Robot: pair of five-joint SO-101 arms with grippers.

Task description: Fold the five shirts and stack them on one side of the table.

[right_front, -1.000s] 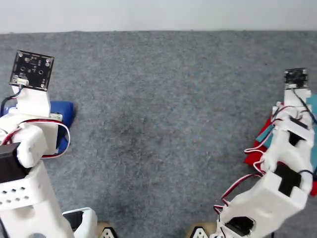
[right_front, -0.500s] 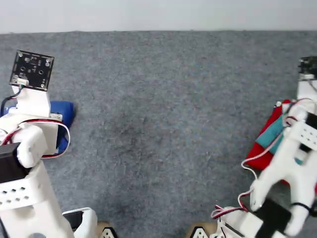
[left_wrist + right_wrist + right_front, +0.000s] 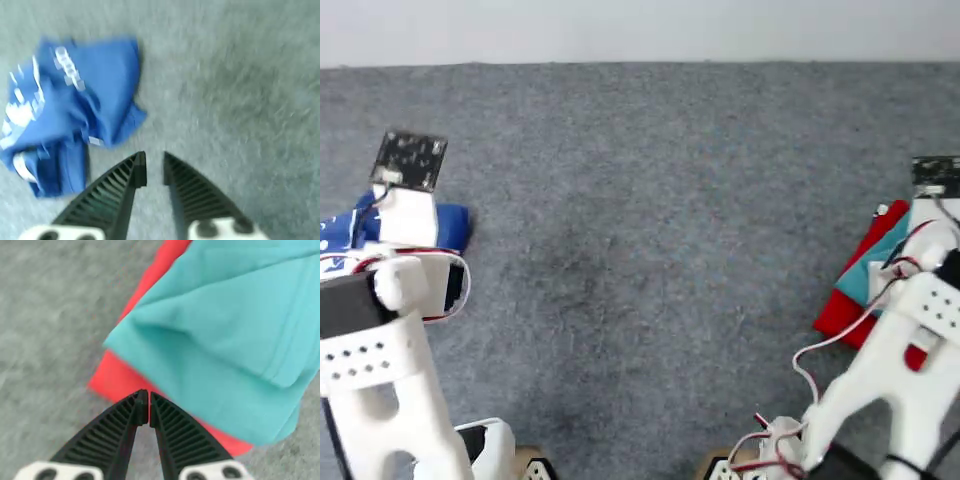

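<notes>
**Grey felt table, shirts at both edges**

Grey, fuzzy felt covers the table (image 3: 650,220) in the high view, with a pale wall strip along the far edge; a crumpled blue shirt (image 3: 448,222) lies at one side, partly under the left arm (image 3: 380,350); at the opposite side a teal shirt (image 3: 882,252) rests on a red shirt (image 3: 842,312), both partly covered by the right arm (image 3: 910,340).

Left wrist view: the blue shirt (image 3: 75,105) sits in a rumpled heap, soft cloth with white print on it; the left gripper (image 3: 154,162) is over bare felt just beside the heap, its ribbed black fingers parted by a narrow gap and holding nothing.

Right wrist view: the teal shirt (image 3: 235,340) is smooth knit, folded into flat layers with a stitched hem, and lies on top of the red shirt (image 3: 115,380), whose edge sticks out beneath it; the right gripper (image 3: 149,407) has its ribbed tips pressed together at that red edge, close to the teal corner (whether the tips touch the cloth cannot be told); nothing is pinched between them.
</notes>
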